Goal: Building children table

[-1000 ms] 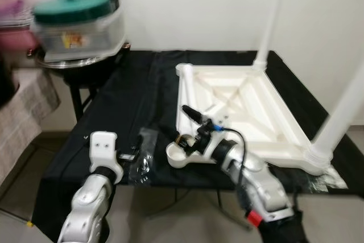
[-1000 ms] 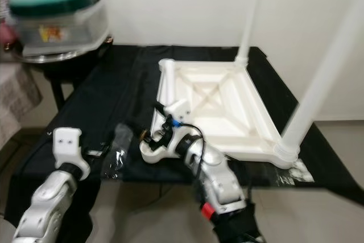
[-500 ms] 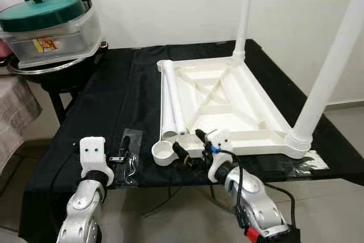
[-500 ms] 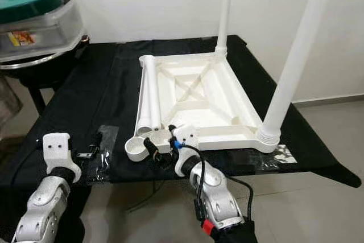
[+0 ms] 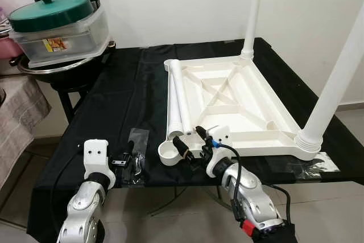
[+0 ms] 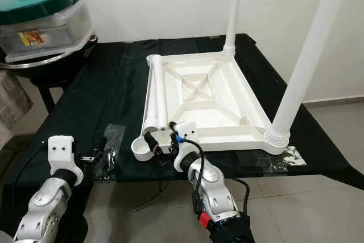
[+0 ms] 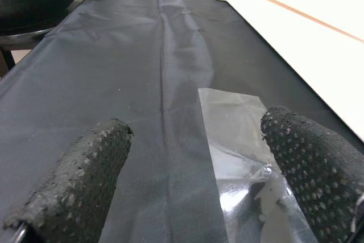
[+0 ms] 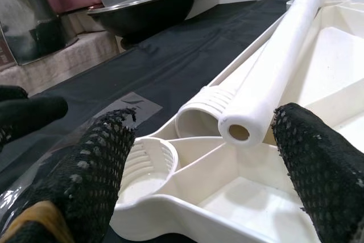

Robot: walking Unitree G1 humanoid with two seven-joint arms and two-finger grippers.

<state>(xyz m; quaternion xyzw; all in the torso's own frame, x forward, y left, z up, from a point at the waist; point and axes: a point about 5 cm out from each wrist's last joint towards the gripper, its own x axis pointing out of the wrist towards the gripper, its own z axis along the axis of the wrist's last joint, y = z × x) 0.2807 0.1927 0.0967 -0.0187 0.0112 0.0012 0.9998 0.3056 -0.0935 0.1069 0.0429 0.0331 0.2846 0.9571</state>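
**Both grippers hover at the front edge of the black-draped surface, jaws spread**

An upturned white table top (image 5: 239,103) lies on the black cloth (image 5: 119,101) that covers the surface, its ribbed underside facing up. Two white legs stand upright in its sockets: one (image 5: 253,12) at the far corner, another (image 5: 335,83) at the near right corner. Two loose legs lie flat along the left rim of the table top, their near ends resting by the empty round socket (image 5: 168,153) at the near left corner.

The right gripper (image 5: 190,143) sits at the front edge of the surface, just beside that empty socket. Its jaws are released and hold nothing. In the right wrist view the two black fingers (image 8: 99,163) stand wide apart, with the ends of the loose legs and the socket framed between them.

The left gripper (image 5: 132,155) hovers near the front left part of the surface, over a clear plastic bag (image 5: 136,157) lying flat on the cloth. Its jaws are also spread, with nothing gripped; the left wrist view shows the bag beside one finger (image 7: 310,157).

Beyond the far left corner, a clear box with a green lid (image 5: 57,29) rests on a dark wok (image 5: 62,72). A checked cloth (image 5: 20,112) hangs at the left.
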